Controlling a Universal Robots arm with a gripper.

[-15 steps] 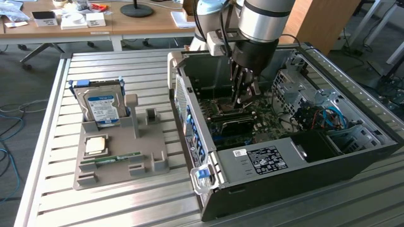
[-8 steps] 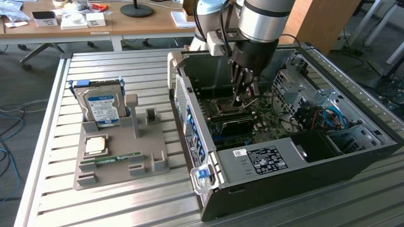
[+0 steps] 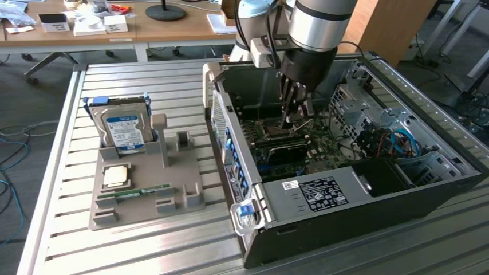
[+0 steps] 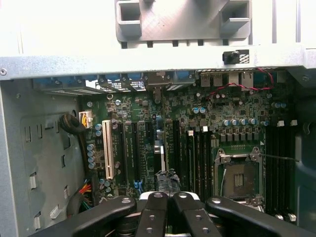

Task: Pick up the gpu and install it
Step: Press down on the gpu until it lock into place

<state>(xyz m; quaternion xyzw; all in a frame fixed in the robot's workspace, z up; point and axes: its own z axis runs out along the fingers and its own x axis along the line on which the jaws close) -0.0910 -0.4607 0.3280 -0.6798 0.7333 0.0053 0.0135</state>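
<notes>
Jaws pressed narrow, nearly together - our gripper [image 4: 168,197] sits right over the gpu [image 4: 167,180], which stands edge-on among the motherboard [image 4: 237,113] slots inside the case [image 3: 397,200]. It is not pinched. Tray [image 3: 145,195] lies well apart.

Exterior view: even daylight, soft shadows; slatted table [image 3: 61,229] evenly lit, computer case [image 3: 428,195] interior darker. Wrist view: grey holder [image 4: 182,22] and surface beyond the case rim overexposed, washed white; motherboard [image 4: 197,128] dim but legible; gripper [image 4: 168,197] close, slightly soft.
</notes>
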